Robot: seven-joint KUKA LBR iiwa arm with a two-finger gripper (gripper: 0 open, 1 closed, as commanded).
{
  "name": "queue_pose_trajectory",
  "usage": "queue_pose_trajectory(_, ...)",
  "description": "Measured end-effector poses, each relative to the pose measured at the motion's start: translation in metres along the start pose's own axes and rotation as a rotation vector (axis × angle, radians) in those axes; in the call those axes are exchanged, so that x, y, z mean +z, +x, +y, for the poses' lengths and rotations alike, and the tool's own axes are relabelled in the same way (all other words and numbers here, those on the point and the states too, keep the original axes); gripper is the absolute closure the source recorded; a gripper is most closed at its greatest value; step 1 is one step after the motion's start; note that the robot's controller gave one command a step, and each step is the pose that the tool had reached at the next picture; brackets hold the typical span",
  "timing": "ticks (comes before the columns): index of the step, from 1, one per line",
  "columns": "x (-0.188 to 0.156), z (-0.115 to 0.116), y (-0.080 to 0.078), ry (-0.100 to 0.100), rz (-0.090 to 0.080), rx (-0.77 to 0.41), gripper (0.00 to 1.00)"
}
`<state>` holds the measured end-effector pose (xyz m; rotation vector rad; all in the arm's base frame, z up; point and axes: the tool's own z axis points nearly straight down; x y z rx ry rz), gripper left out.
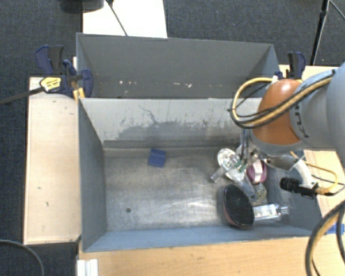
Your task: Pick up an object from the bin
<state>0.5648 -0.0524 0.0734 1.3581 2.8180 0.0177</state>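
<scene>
In the camera view we see the grey bin from above, with the arm coming in from the right. Its wrist carries an orange cover with yellow and black cables looping round it. The gripper is low in the right part of the bin, close to the back wall, amid a small cluster of things. We cannot tell whether it is released or clenched, since the wrist and the clutter hide that part.

Nearest to it, on its left and seemingly touching it, lies a clear shiny piece with a crumpled look. Just to the right is a pink piece, partly under the wrist. We cannot say whether the gripper grasps either one.

Towards the front wall, near the cluster, sits a black round disc. A clear little bottle lies on its side against the disc's right edge. Well apart, towards the left by the back wall, a small blue block rests alone on the bare floor.
</scene>
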Motion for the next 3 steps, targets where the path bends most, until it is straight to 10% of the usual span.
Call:
queue_pose_trajectory(1,-0.002,-0.001,-0.004,-0.001,-0.007,0.002,1.0)
queue_pose_trajectory(3,-0.206,0.006,-0.04,0.008,-0.001,-0.063,1.0)
